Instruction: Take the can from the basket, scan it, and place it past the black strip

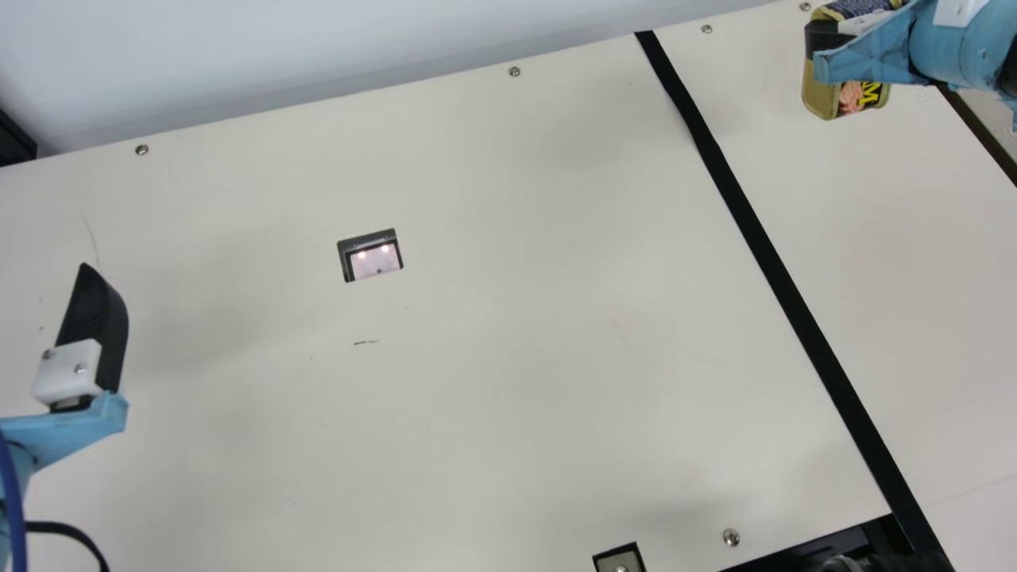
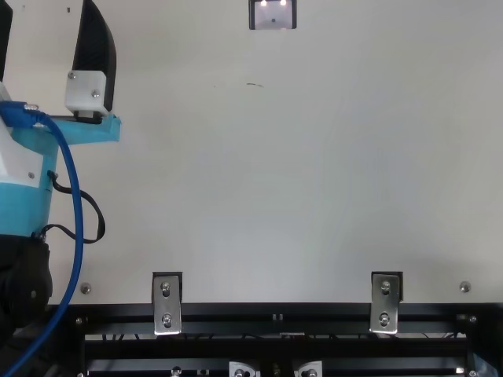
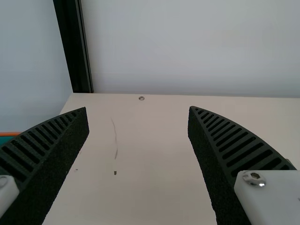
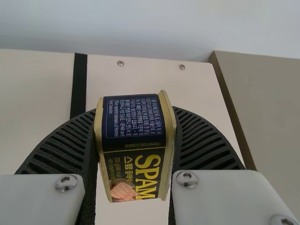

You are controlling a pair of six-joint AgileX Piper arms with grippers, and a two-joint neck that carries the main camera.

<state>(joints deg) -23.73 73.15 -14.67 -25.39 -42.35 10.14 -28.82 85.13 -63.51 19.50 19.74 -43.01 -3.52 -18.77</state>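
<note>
At the main view's top right, my right gripper [image 1: 826,48] holds the can [image 1: 822,97], past the black strip [image 1: 763,238]. In the right wrist view the can [image 4: 136,145] is squeezed between both ribbed fingers of my right gripper [image 4: 136,154], with the black strip [image 4: 78,84] beyond on the table. My left gripper [image 2: 41,55] is at the top view's upper left; its fingers stand wide apart in the left wrist view, nothing between the tips of the gripper [image 3: 138,112]. The scanner window [image 1: 373,257] is lit, set into the table.
The cream table [image 1: 493,381] has small screws along its edges. A pale wall [image 1: 278,48] rises behind it. A black metal frame [image 2: 275,345] with brackets runs along the near edge. A blue cable [image 2: 77,212] loops beside my left arm.
</note>
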